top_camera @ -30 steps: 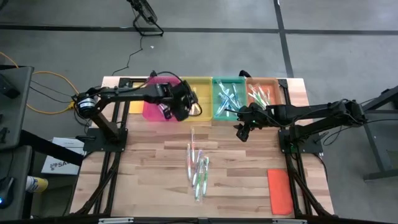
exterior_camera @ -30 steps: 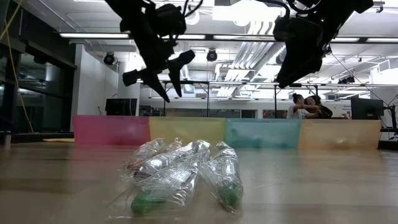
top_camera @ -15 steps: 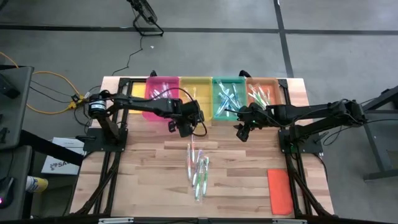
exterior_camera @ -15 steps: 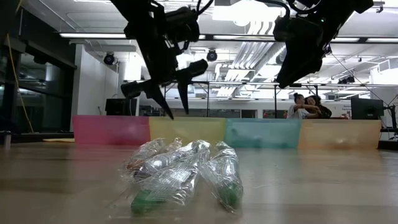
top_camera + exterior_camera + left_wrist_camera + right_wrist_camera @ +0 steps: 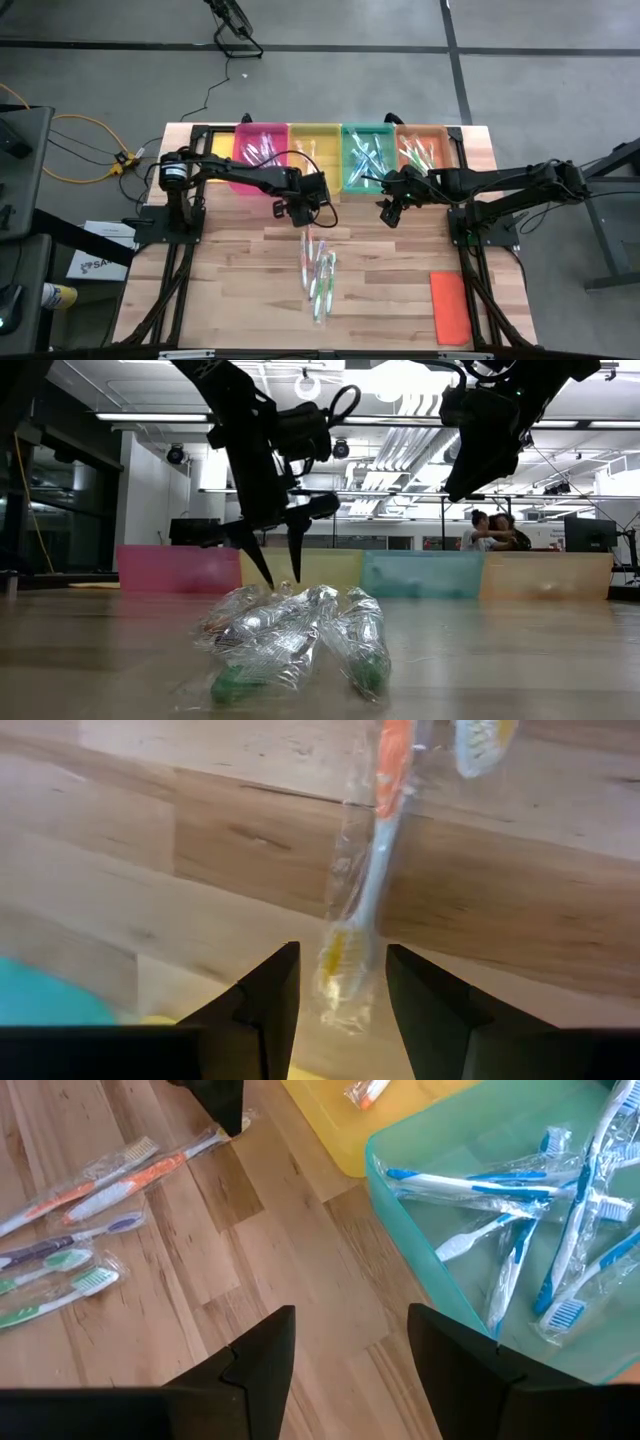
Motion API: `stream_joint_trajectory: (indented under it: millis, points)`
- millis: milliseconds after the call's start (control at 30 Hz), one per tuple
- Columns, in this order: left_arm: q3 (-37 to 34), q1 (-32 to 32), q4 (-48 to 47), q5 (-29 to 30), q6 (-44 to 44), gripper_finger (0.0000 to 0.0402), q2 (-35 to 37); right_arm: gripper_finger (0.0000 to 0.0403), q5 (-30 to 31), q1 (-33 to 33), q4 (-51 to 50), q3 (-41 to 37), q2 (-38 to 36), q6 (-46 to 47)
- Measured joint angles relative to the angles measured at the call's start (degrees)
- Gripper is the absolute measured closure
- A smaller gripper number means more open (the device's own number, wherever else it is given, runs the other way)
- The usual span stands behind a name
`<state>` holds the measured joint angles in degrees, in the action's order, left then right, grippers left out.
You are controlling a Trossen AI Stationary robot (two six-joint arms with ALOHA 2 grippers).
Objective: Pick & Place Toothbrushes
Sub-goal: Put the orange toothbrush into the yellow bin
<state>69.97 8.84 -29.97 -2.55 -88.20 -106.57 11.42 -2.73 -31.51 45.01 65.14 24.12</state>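
High view: my left gripper (image 5: 304, 214) is over the bare wood just in front of the yellow tray (image 5: 315, 137), directly above the far end of the loose toothbrushes (image 5: 318, 268) lying wrapped in a cluster at mid-table. My right gripper (image 5: 388, 212) hangs in front of the teal tray (image 5: 349, 160), well apart from the cluster. Four trays line the far edge: pink tray (image 5: 240, 176), yellow, teal, orange tray (image 5: 448, 145); brushes show in all four. A flat orange lid (image 5: 450, 306) lies near the right front corner.

Low view: my left fingers (image 5: 293, 550) point down, spread narrowly, tips just above the wrapped brushes (image 5: 290, 635) and not touching them. My right gripper (image 5: 470, 480) is high above the table; its finger gap is not readable here. Persons (image 5: 493, 530) stand in the room behind.

Left wrist view: my jaws stand apart with nothing gripped. An orange-handled toothbrush (image 5: 370, 880) in clear wrap lies on the wood, its bristle end between my fingertips (image 5: 270, 990).

Right wrist view: my jaws are apart and empty, above bare wood beside the teal tray (image 5: 420, 1255), which holds blue toothbrushes (image 5: 530, 1230). The loose cluster (image 5: 85, 1220) lies farther off.
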Motion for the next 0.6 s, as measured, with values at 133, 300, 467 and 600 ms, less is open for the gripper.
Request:
stream_joint_trajectory:
  millis: [133,300,467,600]
  points:
    - [0.03,0.0,0.24,-0.4,-0.07,0.0257,-0.79,0.0215,0.0,-0.01,0.0,0.0,0.0,0.0]
    - [0.06,0.0,0.13,-1.16,-0.44,0.0275,-1.2,0.0215,0.0,-0.01,0.02,-0.02,0.0,0.0]
    - [-0.02,0.0,-0.29,-1.16,-0.44,0.0348,-1.22,0.0215,0.0,-0.02,0.02,-0.02,0.0,0.0]
    - [-0.02,0.05,-0.28,-1.16,-0.24,0.0393,-1.22,0.0215,0.0,0.0,0.02,-0.02,0.0,0.0]
